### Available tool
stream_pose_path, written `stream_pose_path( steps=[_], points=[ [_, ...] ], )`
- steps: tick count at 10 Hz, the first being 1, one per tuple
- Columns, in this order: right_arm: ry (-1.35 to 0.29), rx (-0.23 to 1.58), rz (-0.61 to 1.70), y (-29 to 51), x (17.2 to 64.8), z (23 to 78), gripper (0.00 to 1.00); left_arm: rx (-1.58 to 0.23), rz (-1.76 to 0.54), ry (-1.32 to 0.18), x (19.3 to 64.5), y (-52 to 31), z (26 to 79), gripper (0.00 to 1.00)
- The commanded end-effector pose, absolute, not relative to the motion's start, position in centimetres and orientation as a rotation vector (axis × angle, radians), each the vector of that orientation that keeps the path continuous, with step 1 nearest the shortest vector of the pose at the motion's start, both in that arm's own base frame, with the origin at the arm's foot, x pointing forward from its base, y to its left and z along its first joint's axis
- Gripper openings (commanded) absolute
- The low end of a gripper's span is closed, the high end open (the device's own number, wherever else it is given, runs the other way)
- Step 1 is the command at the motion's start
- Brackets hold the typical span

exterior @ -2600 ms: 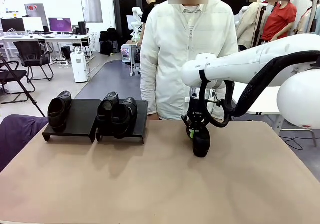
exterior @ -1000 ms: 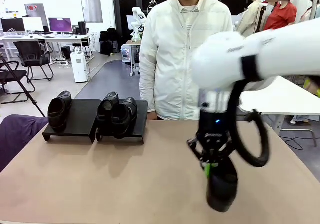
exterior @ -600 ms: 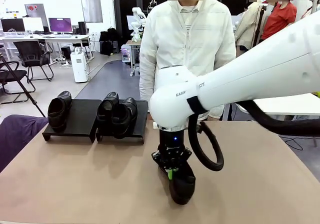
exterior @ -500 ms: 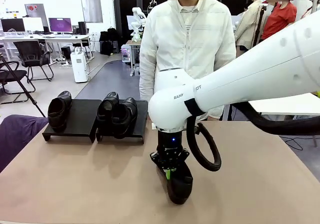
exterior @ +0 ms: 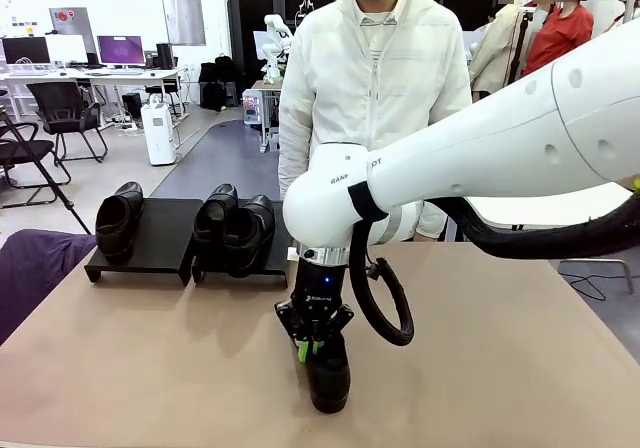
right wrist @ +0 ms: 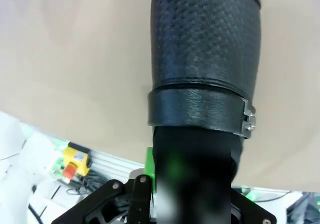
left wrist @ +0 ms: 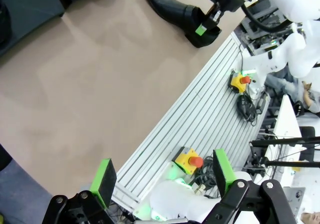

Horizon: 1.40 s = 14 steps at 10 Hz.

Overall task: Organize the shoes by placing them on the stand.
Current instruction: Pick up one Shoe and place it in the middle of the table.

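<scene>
A black shiny shoe [exterior: 328, 373] lies on the table near its front edge, toe pointing to the back. My right gripper [exterior: 312, 345] is shut on its heel end from above. In the right wrist view the shoe [right wrist: 205, 59] stretches away between the fingers, with one green pad [right wrist: 149, 160] at its side. The left wrist view shows that shoe [left wrist: 180, 15] with the right gripper [left wrist: 209, 23] on its heel. The stand's left platform [exterior: 165, 238] carries one shoe [exterior: 118, 218]. The right platform [exterior: 282, 230] carries two shoes [exterior: 232, 228]. My left gripper [left wrist: 162, 176] is open and holds nothing.
A person in a white jacket [exterior: 375, 118] stands at the far side of the table [exterior: 150, 368]. A purple cloth [exterior: 30, 268] hangs off the table's left edge. In the left wrist view an aluminium rail frame [left wrist: 200, 114] with red emergency buttons runs along the table.
My right arm has swung left and toward the table's front, carrying the shoe from the right part to the middle. The shoes on the stand have not moved.
</scene>
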State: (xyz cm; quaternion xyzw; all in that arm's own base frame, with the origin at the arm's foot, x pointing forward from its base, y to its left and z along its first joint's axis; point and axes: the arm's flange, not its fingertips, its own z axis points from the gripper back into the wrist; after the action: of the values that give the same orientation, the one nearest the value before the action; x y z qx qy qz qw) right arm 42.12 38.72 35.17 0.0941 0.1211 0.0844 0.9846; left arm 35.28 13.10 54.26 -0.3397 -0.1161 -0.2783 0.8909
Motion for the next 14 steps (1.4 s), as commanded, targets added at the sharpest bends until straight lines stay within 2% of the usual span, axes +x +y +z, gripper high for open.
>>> stream_pose_path(
  steps=[1,3,5,9,10,12,13,14],
  points=[
    [0.276,0.232,0.170,38.2,42.7,35.7,1.00,-0.720,-0.589,-0.259,35.1,13.0,54.2,1.00],
    [0.277,0.277,0.167,37.9,42.4,36.6,1.00,-0.720,-0.589,-0.259,35.1,13.0,54.2,1.00],
    [0.204,0.328,0.201,35.1,40.3,40.9,1.00,-0.720,-0.589,-0.259,35.1,13.0,54.2,1.00],
    [0.108,0.454,0.219,23.7,33.5,51.7,1.00,-0.720,-0.589,-0.259,35.1,13.0,54.2,1.00],
    [0.130,0.511,0.267,19.9,31.6,53.4,1.00,-0.720,-0.589,-0.259,35.1,13.0,54.2,1.00],
    [0.113,0.630,0.276,12.8,28.6,54.2,1.00,-0.720,-0.589,-0.259,35.1,13.0,54.2,1.00],
    [0.035,0.702,0.276,8.5,27.7,53.6,1.00,-0.720,-0.589,-0.259,35.1,13.0,54.2,1.00],
    [-0.056,0.823,0.381,4.5,27.2,52.1,1.00,-0.720,-0.589,-0.259,35.1,13.0,54.2,1.00]
  ],
)
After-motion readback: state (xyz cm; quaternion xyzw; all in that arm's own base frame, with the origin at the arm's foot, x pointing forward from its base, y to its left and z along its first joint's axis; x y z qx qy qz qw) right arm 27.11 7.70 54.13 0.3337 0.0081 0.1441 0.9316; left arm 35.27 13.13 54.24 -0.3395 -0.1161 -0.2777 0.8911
